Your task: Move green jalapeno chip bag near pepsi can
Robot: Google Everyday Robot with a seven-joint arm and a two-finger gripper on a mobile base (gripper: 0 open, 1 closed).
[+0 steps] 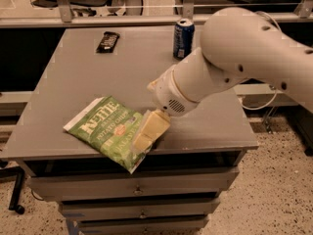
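While end effector (142, 141) overlaps green jalapeno chip bag (103, 128) | grip: cannot tell | pepsi can (183, 38) upright

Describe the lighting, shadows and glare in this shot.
Camera view: warm, even light on the table; the pale arm is brightest; a small shine on top of the can; the chip bag shows little glare; the gripper, at the bag's right edge, is well lit.
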